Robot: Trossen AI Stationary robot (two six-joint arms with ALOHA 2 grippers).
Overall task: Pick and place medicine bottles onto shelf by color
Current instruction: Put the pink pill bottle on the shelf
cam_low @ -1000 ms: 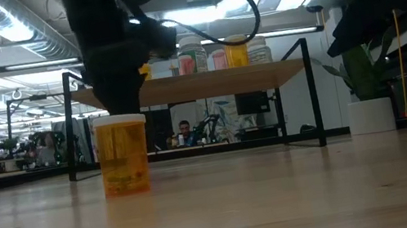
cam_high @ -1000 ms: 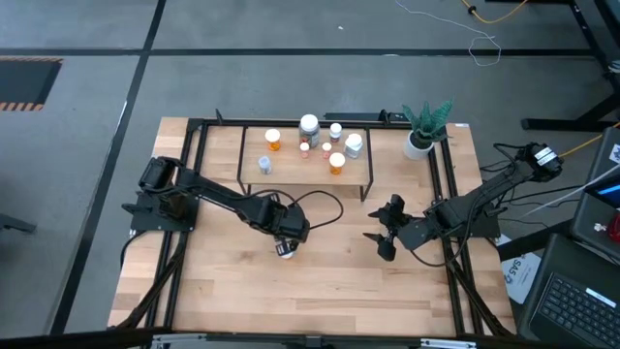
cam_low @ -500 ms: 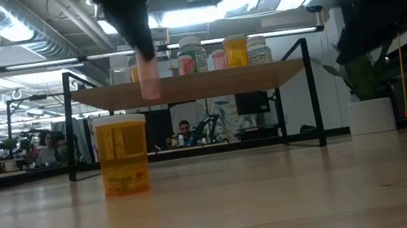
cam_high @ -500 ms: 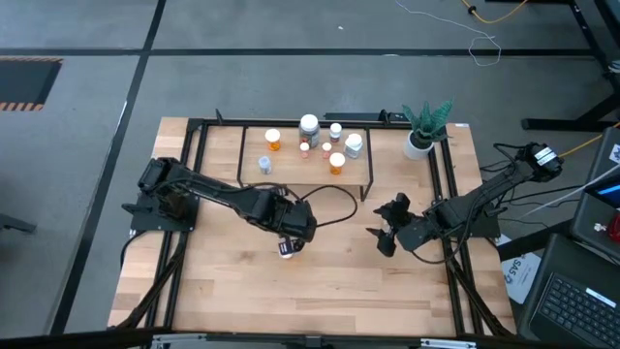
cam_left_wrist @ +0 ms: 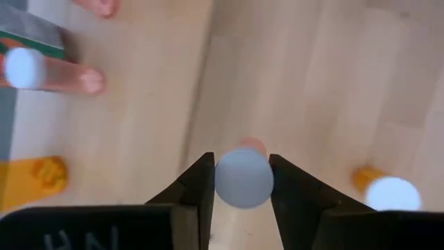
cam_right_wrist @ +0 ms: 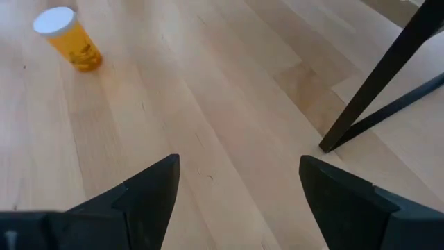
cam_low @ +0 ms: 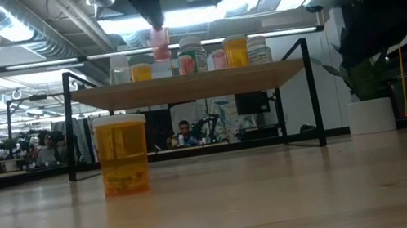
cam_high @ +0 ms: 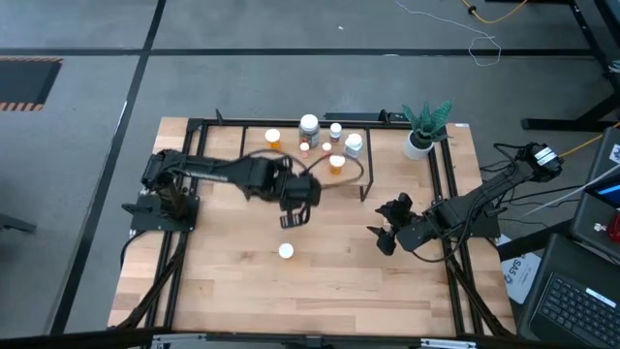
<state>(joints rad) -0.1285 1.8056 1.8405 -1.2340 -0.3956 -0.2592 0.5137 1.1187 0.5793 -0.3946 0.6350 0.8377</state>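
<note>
1. The table point(cam_high: 232, 301) is a big light-wood top with both dark arms on it, left arm reaching in from the left side, right arm sitting over on the right
2. The shelf point(cam_high: 254, 145) stands at the far middle of the table, and in the low view point(cam_low: 279, 73) its board carries a row of bottles, orange and white ones mixed
3. The potted plant point(cam_high: 424, 126) is at the far right corner, just beside the shelf
4. The left gripper point(cam_high: 296, 202) is up off the table in front of the shelf, fingers point(cam_left_wrist: 198, 191) clamped on a small pinkish bottle point(cam_left_wrist: 243, 176) with a white cap
5. The right gripper point(cam_high: 386, 235) hangs low over the right side of the table, fingers point(cam_right_wrist: 149, 191) spread wide with nothing between them
6. One orange bottle point(cam_high: 286, 251) stands upright alone on the table in front of the shelf, also seen in the low view point(cam_low: 123, 155)
</note>
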